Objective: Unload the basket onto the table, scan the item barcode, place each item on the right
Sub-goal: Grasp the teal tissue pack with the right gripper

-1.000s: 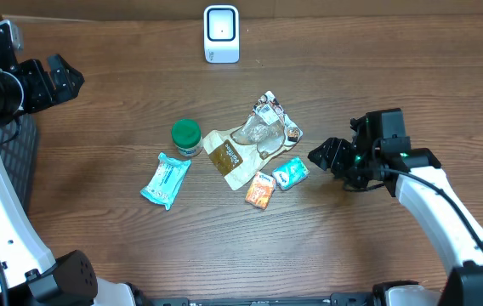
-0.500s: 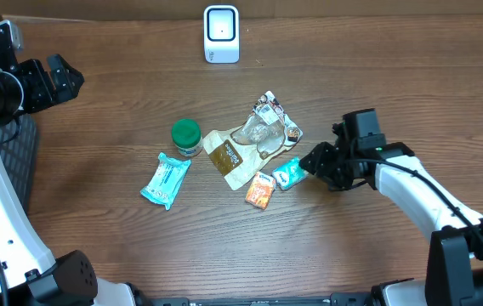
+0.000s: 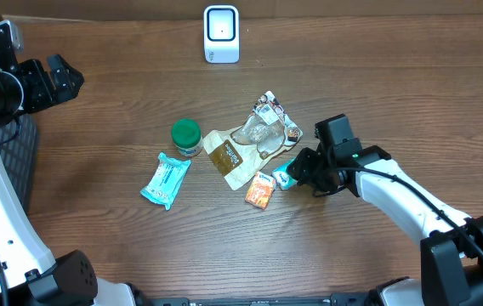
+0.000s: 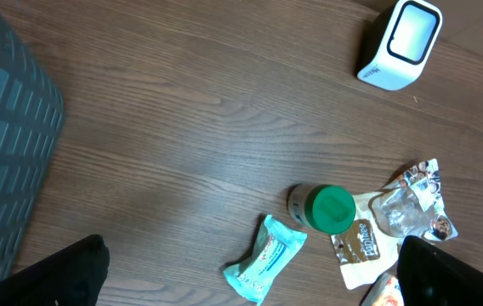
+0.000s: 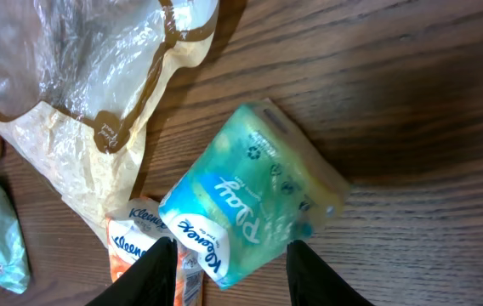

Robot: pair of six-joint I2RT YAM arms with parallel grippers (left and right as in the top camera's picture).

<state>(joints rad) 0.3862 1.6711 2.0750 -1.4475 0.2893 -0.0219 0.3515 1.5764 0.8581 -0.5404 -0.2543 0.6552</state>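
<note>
A teal Kleenex tissue pack (image 5: 254,195) lies on the wooden table, and my right gripper (image 5: 231,272) is closing its two fingers around the pack's near end. From overhead the same pack (image 3: 285,176) shows just left of the right gripper (image 3: 298,172). The white barcode scanner (image 3: 221,34) stands at the back centre, also seen in the left wrist view as the scanner (image 4: 399,44). My left gripper (image 3: 54,81) hovers wide open at the far left, holding nothing.
An orange tissue pack (image 3: 260,190) touches the teal one. A crumpled clear-and-brown bag (image 3: 250,144), a green-lidded jar (image 3: 185,136) and a light-blue wipes pack (image 3: 166,179) lie to the left. A grey slotted basket (image 3: 20,153) sits at the left edge.
My right arm has slid left to the teal pack and its jaws have narrowed onto it. The left arm has not moved.
</note>
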